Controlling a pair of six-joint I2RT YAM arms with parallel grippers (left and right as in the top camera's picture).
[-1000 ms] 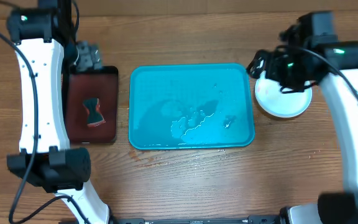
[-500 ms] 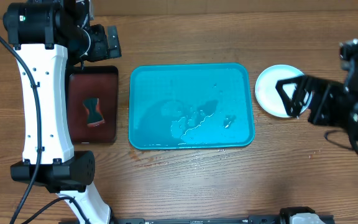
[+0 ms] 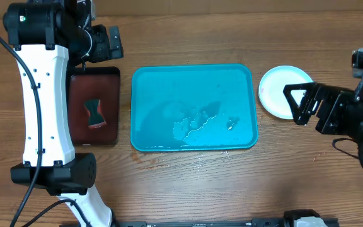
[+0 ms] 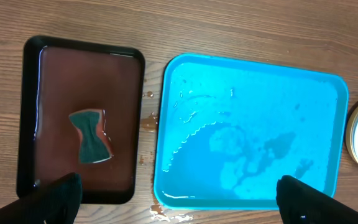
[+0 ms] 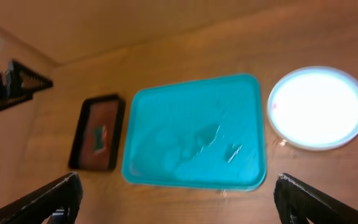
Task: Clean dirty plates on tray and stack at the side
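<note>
Both jaws gape wide, empty (nothing left to hold): plates (image 3: 273, 88) sit apparently stacked at 3 o'clock of the wet, bare tray (image 3: 162, 94), suggesting cleaning finished.

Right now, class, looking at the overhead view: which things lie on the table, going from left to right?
Small black rectangular tray with a dark-red inside → large turquoise rectangular plastic tray → round white plastic plate.
</note>
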